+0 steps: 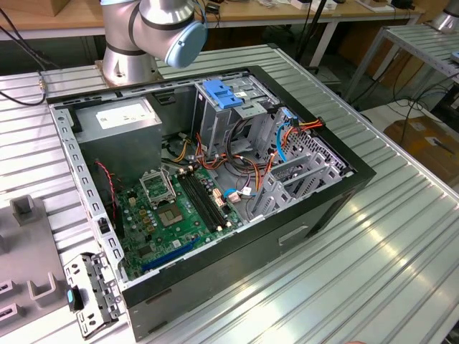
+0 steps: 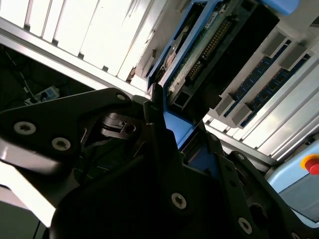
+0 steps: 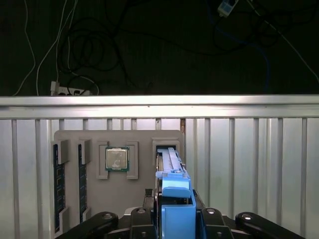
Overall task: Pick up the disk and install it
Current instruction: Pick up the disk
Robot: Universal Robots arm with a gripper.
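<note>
One disk [image 3: 174,194] between two fingers [image 3: 205,216]

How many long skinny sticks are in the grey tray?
2 sticks, side by side in the grey tray: one by its edge, the other nearer the square chip. The disk hides part of it.

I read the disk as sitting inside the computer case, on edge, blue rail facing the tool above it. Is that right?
Not quite. The disk is not inside the computer case. The first wrist view shows it at a slot of the grey tray, beside the processor. The rest holds: it is on edge, with its blue rail facing the tool above it.
</note>
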